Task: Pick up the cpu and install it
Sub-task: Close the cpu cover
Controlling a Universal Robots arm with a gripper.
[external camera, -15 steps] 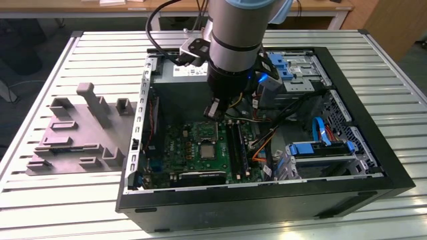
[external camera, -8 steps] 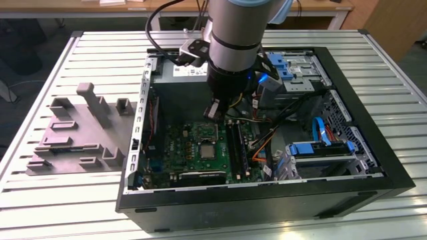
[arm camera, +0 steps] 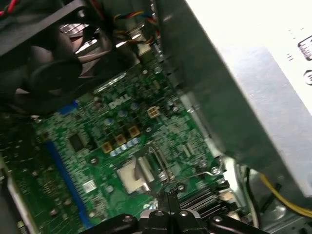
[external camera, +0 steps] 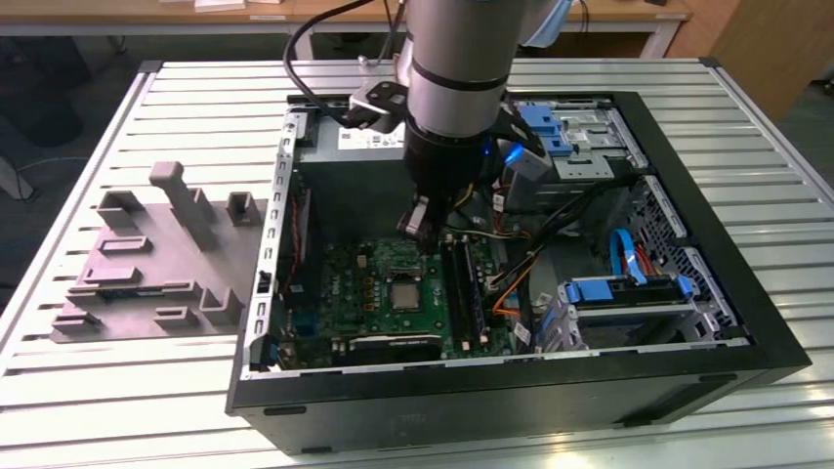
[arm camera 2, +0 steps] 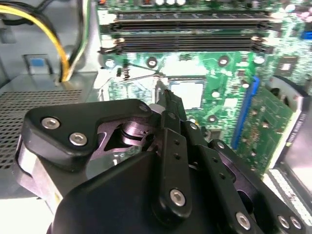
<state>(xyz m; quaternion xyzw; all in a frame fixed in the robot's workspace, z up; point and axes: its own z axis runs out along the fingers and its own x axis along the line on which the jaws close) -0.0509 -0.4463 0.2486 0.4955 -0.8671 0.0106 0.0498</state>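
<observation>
Hand point(arm camera 2: 168, 105) fingertips pressed together, holding nothing, hovering above motherboard point(arm camera: 97, 161) (own body hides nearer board). Cpu point(arm camera 2: 186, 93) lies flat in motherboard socket, square, long axis indiscernible.

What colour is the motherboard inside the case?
Green, with small silver and dark parts across the motherboard; the first wrist view shows it best.

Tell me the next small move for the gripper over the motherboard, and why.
Probably a short move down, to close the socket's open frame over the cpu. In the second wrist view the cpu already lies flat in its place on the motherboard, and the gripper hangs just beside it, shut with nothing seen between its tips.
</observation>
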